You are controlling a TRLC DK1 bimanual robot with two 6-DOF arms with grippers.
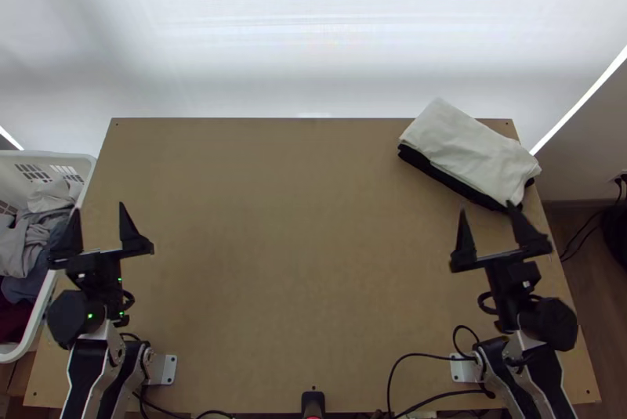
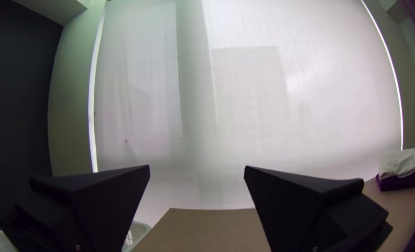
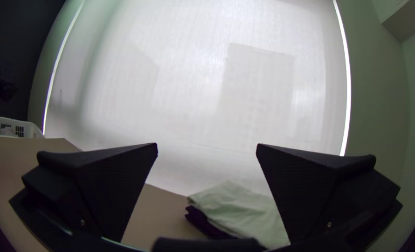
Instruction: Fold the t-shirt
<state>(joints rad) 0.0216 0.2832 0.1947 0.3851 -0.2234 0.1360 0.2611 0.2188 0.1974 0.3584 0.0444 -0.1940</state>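
Bright light is let in through the big white blind (image 1: 313, 35); dark corners are seen in both wrist views.

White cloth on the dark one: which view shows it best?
The top view: the white cloth shows nearly whole, atop the dark cloth. The right wrist view has it partly behind the right pincer; the left wrist view, small at one edge.

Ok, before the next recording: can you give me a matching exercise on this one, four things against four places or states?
1. pale cloth
2. dark cloth
3. basket
4. left gripper

A. open and empty
B. folded, on top of the pile
C. beyond the table's left edge, holding clothes
D. underneath, at the pile's bottom

1-B; 2-D; 3-C; 4-A
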